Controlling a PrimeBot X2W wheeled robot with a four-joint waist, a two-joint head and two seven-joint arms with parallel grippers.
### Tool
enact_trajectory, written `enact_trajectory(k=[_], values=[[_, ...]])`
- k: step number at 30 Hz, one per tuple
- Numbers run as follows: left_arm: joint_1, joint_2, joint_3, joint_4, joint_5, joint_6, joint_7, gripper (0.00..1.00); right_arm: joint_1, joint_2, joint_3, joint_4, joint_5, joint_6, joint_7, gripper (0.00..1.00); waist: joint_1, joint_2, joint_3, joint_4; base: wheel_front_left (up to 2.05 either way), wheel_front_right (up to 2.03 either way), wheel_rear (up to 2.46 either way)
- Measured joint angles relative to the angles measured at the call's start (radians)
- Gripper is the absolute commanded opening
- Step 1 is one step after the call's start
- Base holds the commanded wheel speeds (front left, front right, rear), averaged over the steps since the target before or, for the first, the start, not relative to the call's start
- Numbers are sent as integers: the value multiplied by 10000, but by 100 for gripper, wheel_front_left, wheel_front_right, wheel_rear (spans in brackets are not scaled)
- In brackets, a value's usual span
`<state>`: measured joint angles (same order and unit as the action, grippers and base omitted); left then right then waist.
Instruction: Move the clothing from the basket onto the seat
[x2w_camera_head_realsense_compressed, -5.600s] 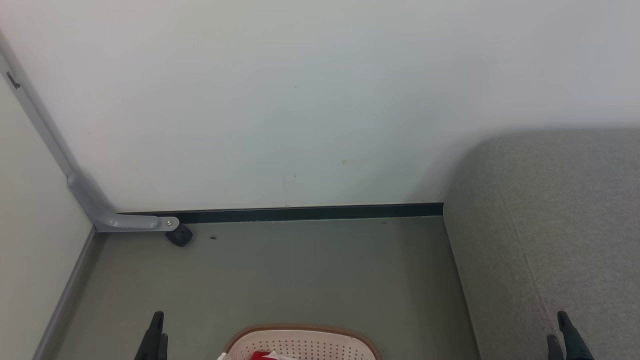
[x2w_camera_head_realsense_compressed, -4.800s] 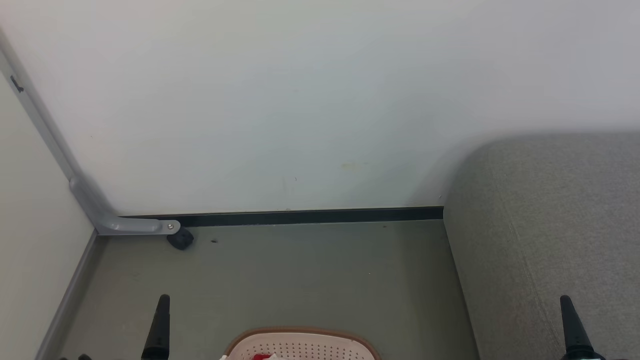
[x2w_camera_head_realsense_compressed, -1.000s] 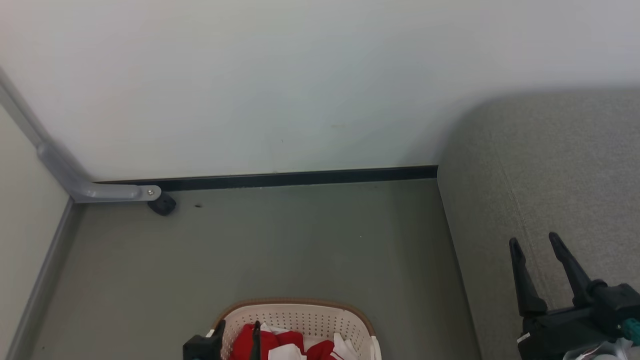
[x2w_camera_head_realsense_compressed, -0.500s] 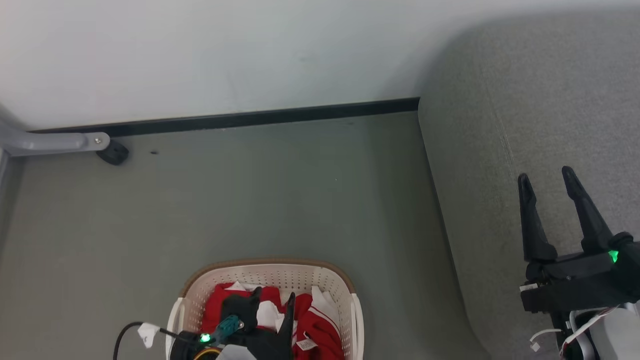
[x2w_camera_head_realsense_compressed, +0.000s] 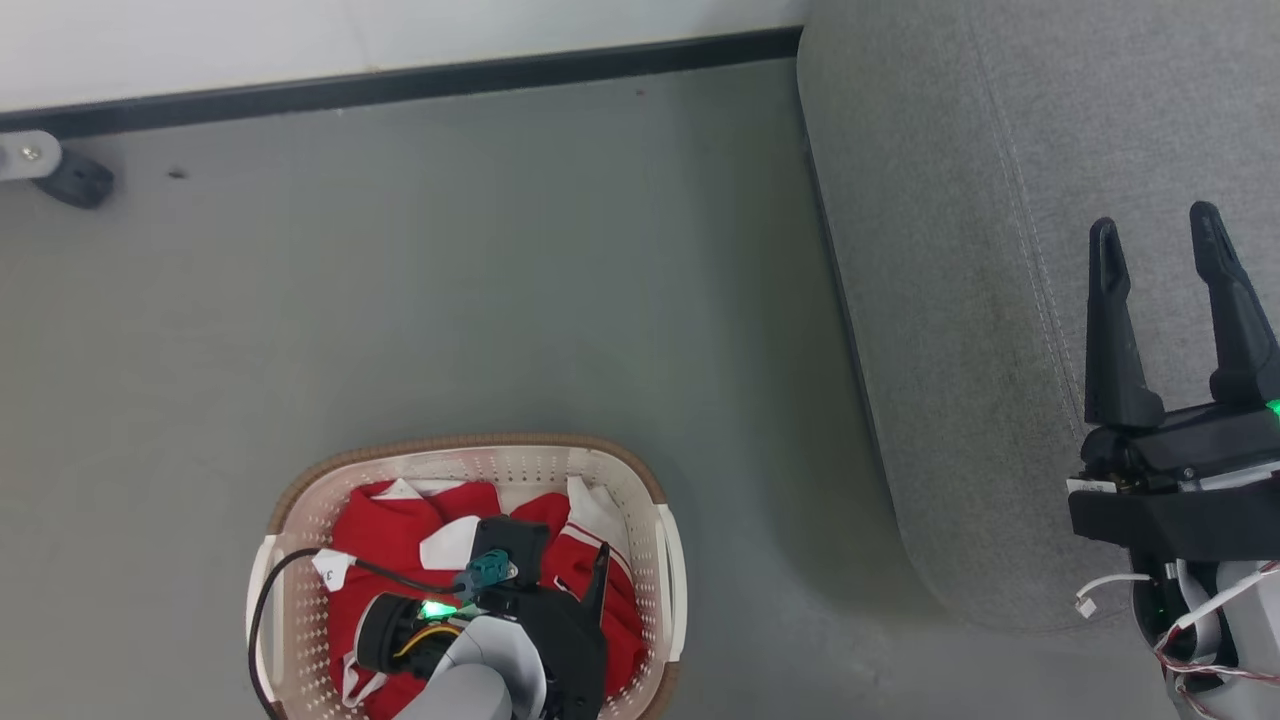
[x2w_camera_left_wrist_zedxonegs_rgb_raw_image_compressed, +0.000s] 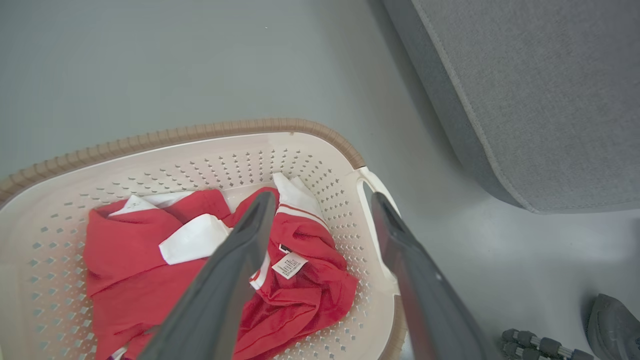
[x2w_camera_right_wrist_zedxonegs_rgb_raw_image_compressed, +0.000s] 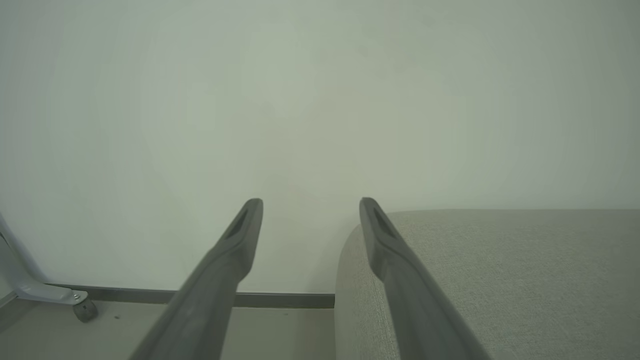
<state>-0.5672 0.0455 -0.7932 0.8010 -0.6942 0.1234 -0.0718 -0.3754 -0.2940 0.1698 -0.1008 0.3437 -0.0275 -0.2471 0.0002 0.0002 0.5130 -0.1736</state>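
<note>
I read no legible text. White tag (x2w_camera_left_wrist_zedxonegs_rgb_raw_image_compressed: 289, 265) on clothing (x2w_camera_left_wrist_zedxonegs_rgb_raw_image_compressed: 125, 260), 3 o'clock side of basket (x2w_camera_left_wrist_zedxonegs_rgb_raw_image_compressed: 150, 140), carries print too small for me to read.

Soft cloth in hard plastic, beside rough woven upholstery.
The clothing (x2w_camera_left_wrist_zedxonegs_rgb_raw_image_compressed: 125, 250) is soft, matt red fabric with white trim; the basket (x2w_camera_left_wrist_zedxonegs_rgb_raw_image_compressed: 225, 165) is smooth cream perforated plastic with a brown braided-look rim (x2w_camera_left_wrist_zedxonegs_rgb_raw_image_compressed: 200, 131). The seat (x2w_camera_head_realsense_compressed: 950, 200) wears coarse grey woven cloth with a stitched seam (x2w_camera_head_realsense_compressed: 1040, 260). The floor (x2w_camera_head_realsense_compressed: 450, 300) is smooth, faintly sheened grey. The left claw (x2w_camera_left_wrist_zedxonegs_rgb_raw_image_compressed: 322, 200) has matt dark fingers (x2w_camera_left_wrist_zedxonegs_rgb_raw_image_compressed: 225, 280), seemingly plastic.
</note>
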Motion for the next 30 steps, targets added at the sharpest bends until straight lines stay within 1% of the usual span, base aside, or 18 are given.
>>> enact_trajectory(k=[4,8,13,15,19,21,24,30], values=[[-348,8,-109,353,-21,0,174,100,-160,-2,-40,-384,0,-4,6,100,0,0,529,-163,0,0,0],[-635,10,-136,514,-577,2,188,100,-273,-54,-245,-851,0,-127,6,100,-1,0,1043,-294,0,0,0],[-985,15,-224,825,-811,2,263,100,-322,-96,-439,-1352,2,-178,6,100,-1,0,1665,-424,0,0,0],[-1107,17,-278,938,-1058,4,265,100,-377,-96,-497,-1546,2,-259,8,100,-1,0,1900,-472,0,0,0],[-1342,17,-349,1110,-1246,8,351,100,-546,-98,-621,-1937,4,-268,84,100,0,1,2335,-555,0,0,0],[-1502,21,-397,1191,-1321,8,353,100,-599,-102,-683,-2153,6,-353,86,100,-1,0,2544,-590,0,0,0],[-1693,19,-485,1225,-1430,8,362,100,-670,-119,-788,-2401,6,-362,92,100,-1,-1,2751,-618,0,0,0],[-2313,19,-637,1569,-1601,8,529,100,-671,-157,-1020,-3024,4,-487,176,100,-2,0,3379,-648,0,0,0]])
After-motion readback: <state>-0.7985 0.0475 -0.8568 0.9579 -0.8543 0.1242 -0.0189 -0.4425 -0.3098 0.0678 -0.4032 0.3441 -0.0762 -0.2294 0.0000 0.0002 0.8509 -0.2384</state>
